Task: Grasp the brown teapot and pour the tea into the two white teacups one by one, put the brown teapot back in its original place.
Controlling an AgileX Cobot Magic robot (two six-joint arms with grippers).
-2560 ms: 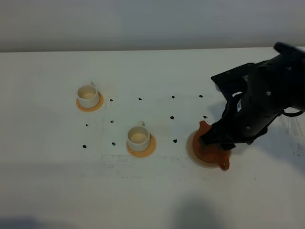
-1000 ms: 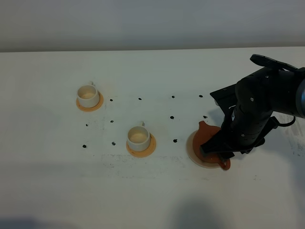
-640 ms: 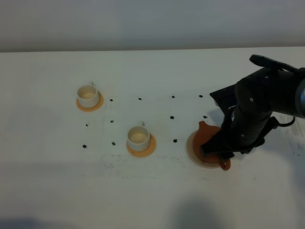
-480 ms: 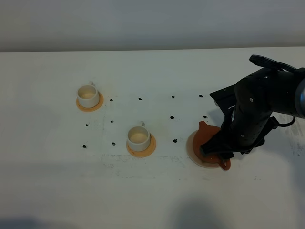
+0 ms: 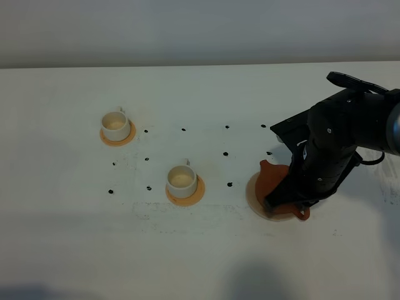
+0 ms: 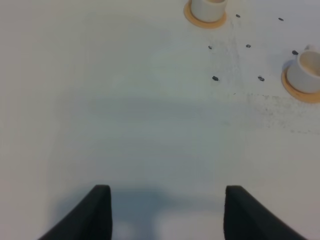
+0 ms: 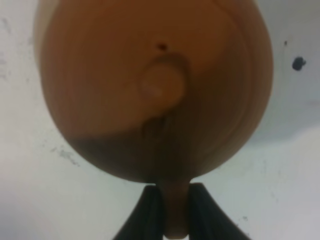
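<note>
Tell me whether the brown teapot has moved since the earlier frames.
Yes, slightly. On the brown teapot, the handle end has swung rightward, baring more near rim of the pale coaster. The right gripper clamps the handle.

Lab setup: plain white table [image 5: 187, 262], grid of black dots [image 5: 184, 130].

I see a white counter [image 5: 200, 262] marked with small black dots [image 5: 184, 130]. On it lie a far orange coaster [image 5: 119, 143] and a near orange coaster [image 5: 186, 200], well apart.
</note>
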